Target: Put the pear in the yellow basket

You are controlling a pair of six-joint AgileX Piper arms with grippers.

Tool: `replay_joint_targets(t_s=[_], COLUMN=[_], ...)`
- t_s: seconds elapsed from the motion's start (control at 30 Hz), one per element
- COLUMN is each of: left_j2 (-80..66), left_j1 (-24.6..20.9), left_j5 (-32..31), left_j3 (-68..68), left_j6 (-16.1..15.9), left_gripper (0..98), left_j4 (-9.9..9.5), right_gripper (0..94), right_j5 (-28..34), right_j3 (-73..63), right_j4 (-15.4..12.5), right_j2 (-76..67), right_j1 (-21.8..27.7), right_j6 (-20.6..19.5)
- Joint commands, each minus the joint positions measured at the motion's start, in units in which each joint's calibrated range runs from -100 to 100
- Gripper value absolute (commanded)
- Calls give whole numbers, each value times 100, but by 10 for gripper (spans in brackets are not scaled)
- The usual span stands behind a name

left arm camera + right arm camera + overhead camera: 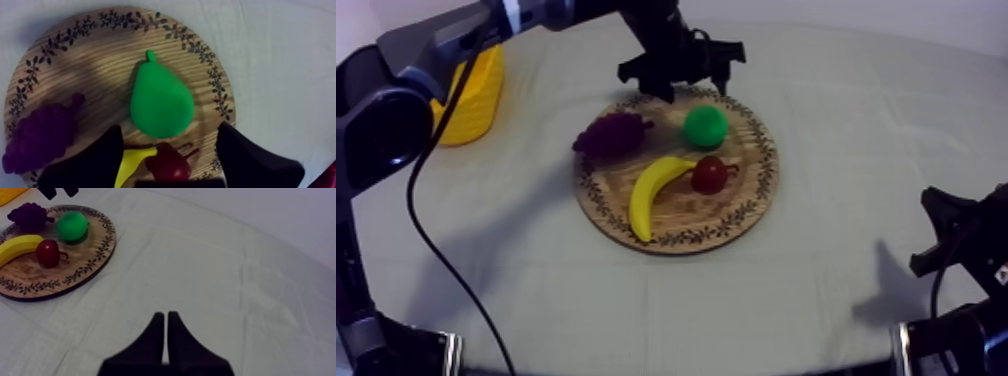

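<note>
The green pear (pixel 705 125) lies on the far side of the round wooden board (pixel 676 240), stem pointing away from the banana. My left gripper (pixel 686 78) hangs above the board's far rim, just behind the pear. In the left wrist view its black fingers (pixel 95 160) stand wide apart on either side of the banana and red fruit, open and holding nothing. The yellow basket (pixel 471 95) stands at the far left of the table. My right gripper (pixel 166 319) rests low at the right, its fingers together as a narrow wedge, far from the board (pixel 75 278).
Purple grapes (pixel 611 133), a banana (pixel 654 190) and a small red fruit (pixel 710 174) share the board with the pear. The red fruit sits closest to the pear, on its near side. Bare cloth stretches between board and basket.
</note>
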Motion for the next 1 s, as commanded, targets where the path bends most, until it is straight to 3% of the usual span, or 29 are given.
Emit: replay_joint_targets(t_s=[0.0,0.23,0.63,0.97], left_j2=[167,629,1066,1532], left_j1=[27,111,70,63], left_j5=[92,368,545,765], left_j3=[-137,-610,-906,-1562], left_j6=[93,332,393,348], left_gripper=[680,693,823,870], left_j4=[-24,-47,55,79], right_gripper=[4,4,4,4], right_j5=[2,2,2,2], right_j3=[-5,-5,-5,-5], right_j4=[1,1,1,1], right_j2=[-4,-4,-4,-4], right_j1=[0,0,0,0], right_j6=[-4,-3,-4,-4])
